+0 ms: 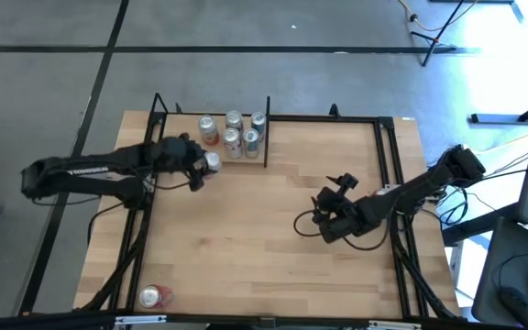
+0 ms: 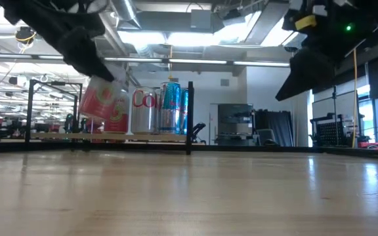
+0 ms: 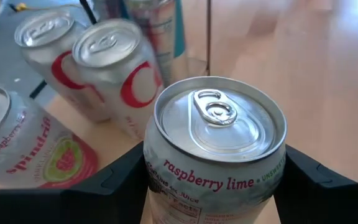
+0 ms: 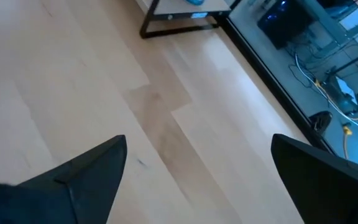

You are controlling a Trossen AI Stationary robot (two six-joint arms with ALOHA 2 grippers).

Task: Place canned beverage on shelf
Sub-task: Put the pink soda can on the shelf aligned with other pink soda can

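The shelf, a raised light-wood ledge with black rods, stands at the table's far left and holds several upright cans. My left gripper is at the shelf's near edge, shut on a silver "raspberry lime" can. In the low view this can tilts in front of the shelf's cans. My right gripper is open and empty over the table's right half; its wrist view shows only bare wood between the fingers. My left gripper pinches the can's side wall just below the top rim, one finger on each opposite side. The fingers come slanting down from the table's left. The can is tilted, top up; I cannot tell whether its base touches the shelf.
Another can stands upright at the table's near left corner. Black rods frame the shelf's right end and run along the table's edges. The wood between the two arms is bare.
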